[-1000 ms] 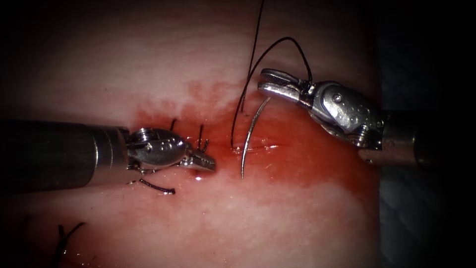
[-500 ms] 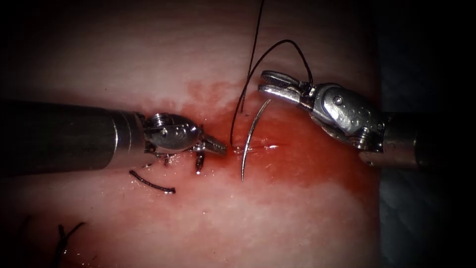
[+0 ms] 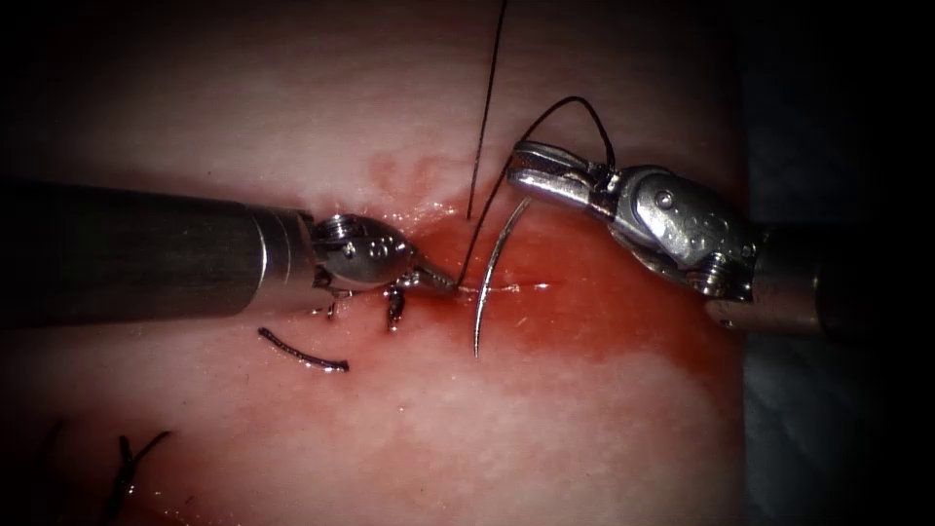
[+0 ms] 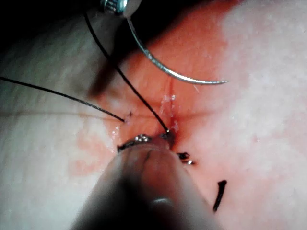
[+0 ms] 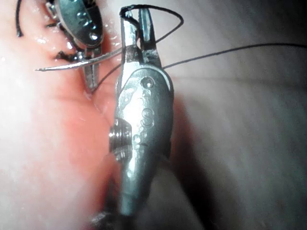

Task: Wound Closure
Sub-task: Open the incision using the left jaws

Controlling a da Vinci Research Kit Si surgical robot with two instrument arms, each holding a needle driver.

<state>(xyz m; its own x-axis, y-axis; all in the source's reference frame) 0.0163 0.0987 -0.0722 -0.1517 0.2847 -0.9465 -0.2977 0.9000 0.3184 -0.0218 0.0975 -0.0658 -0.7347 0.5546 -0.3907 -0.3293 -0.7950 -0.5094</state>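
My right tool is shut on the curved needle near its thread end, above and right of the cut. The needle hangs down across the cut over the tissue, its point toward the front, and does not look stuck in. Its curve also shows free above the tissue. Black thread runs up out of view, and a loop arches over the right jaws. My left tool is shut, its tip against the thread where it leaves the tissue at the cut's left end.
Red fluid wets the tissue around the cut. A cut end of thread lies left of the cut in front of the left tool, and another sits at the front left. A knot's short tails stand under the left tool.
The left tool has moved right and slightly back, from beside the knot to the thread at the cut's left end. The right tool and the needle have hardly moved.
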